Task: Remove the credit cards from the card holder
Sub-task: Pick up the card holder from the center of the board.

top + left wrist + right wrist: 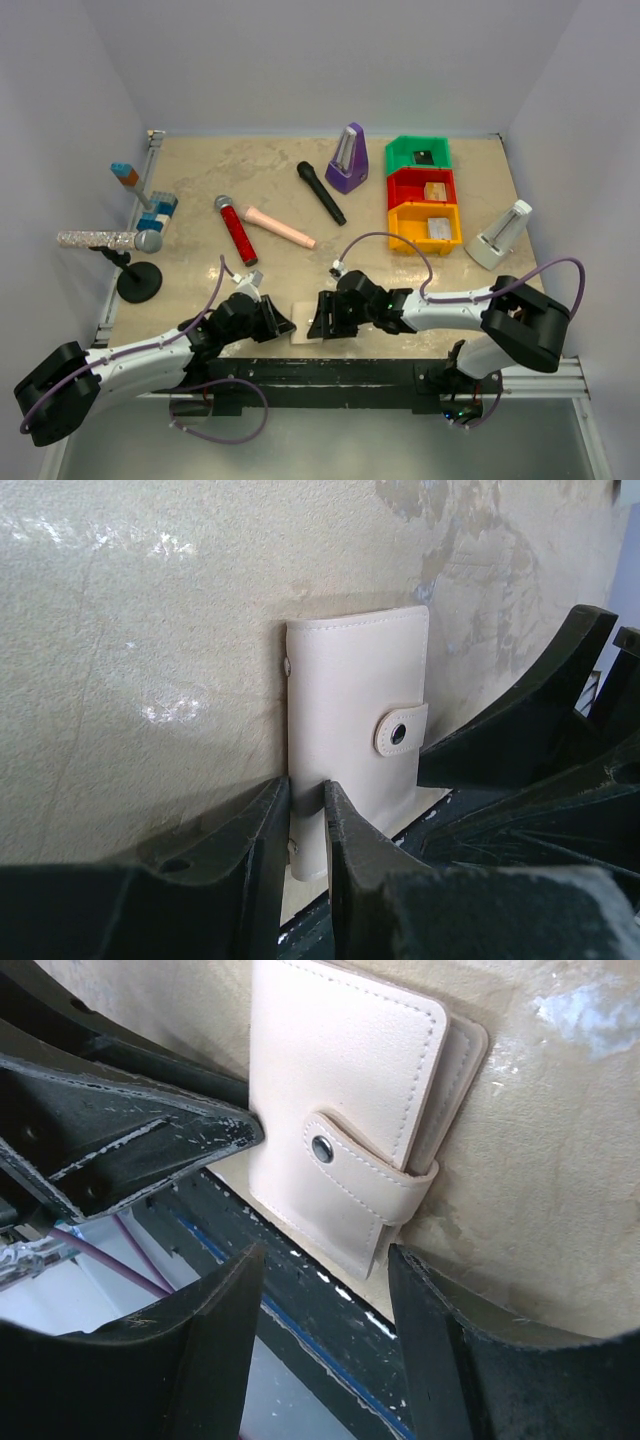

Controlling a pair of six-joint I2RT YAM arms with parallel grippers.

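Note:
The card holder (302, 336) lies closed at the table's near edge, a beige wallet (355, 710) with its snap tab (345, 1160) fastened. My left gripper (307, 800) is shut on the holder's near corner by the spine, and it comes in from the left in the top view (283, 325). My right gripper (325, 1253) is open, its jaws straddling the tab end of the holder (340, 1090) without touching it; it reaches in from the right (322, 325). The credit cards are hidden inside the closed holder.
The black mounting rail (380, 372) runs just past the table's near edge. Further back are a red microphone (236, 230), a pink tube (280, 227), a black microphone (320, 192), a purple metronome (348, 160), stacked coloured bins (424, 195), a white stand (500, 235) and a glitter microphone on a stand (110, 240).

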